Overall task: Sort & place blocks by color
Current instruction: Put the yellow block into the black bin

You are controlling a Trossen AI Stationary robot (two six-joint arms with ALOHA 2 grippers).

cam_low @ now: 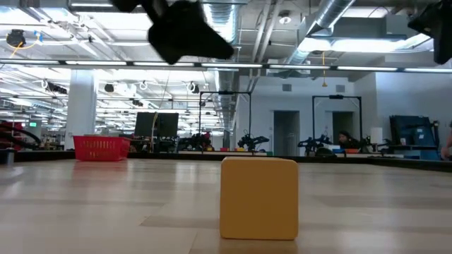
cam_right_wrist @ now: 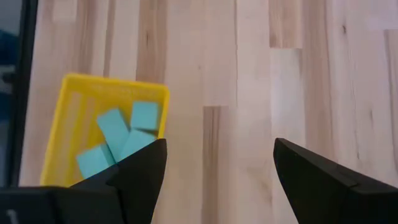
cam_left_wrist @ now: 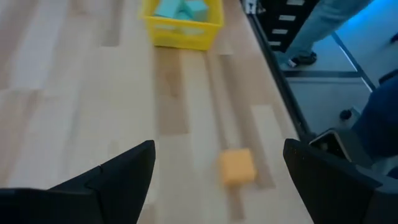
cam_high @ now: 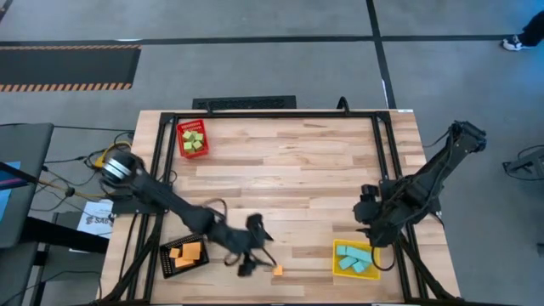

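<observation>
Hovering with its fingers spread wide and nothing between them, the left gripper (cam_high: 252, 246) hangs above the wooden table (cam_high: 289, 161) near its front edge, just beside a lone orange block (cam_high: 277, 270) that lies on the bare boards close to that edge; in the left wrist view the same orange block (cam_left_wrist: 237, 167) sits on the wood between the two dark fingers (cam_left_wrist: 118, 177), clear of both. Next to it, at the front left corner, a black bin (cam_high: 184, 257) holds more orange blocks (cam_high: 187, 252). At the table's right side the right gripper (cam_high: 367, 214) also hangs wide open and empty, over bare wood beside the yellow bin (cam_high: 337, 270) at the front right corner, where the cyan blocks (cam_high: 355, 259) lie in a loose heap. A red bin (cam_high: 192, 139) at the back left corner carries the light green blocks (cam_high: 194, 140). From table height the orange block (cam_low: 258, 198) stands alone on the boards, the red bin (cam_low: 101, 148) far behind it
</observation>
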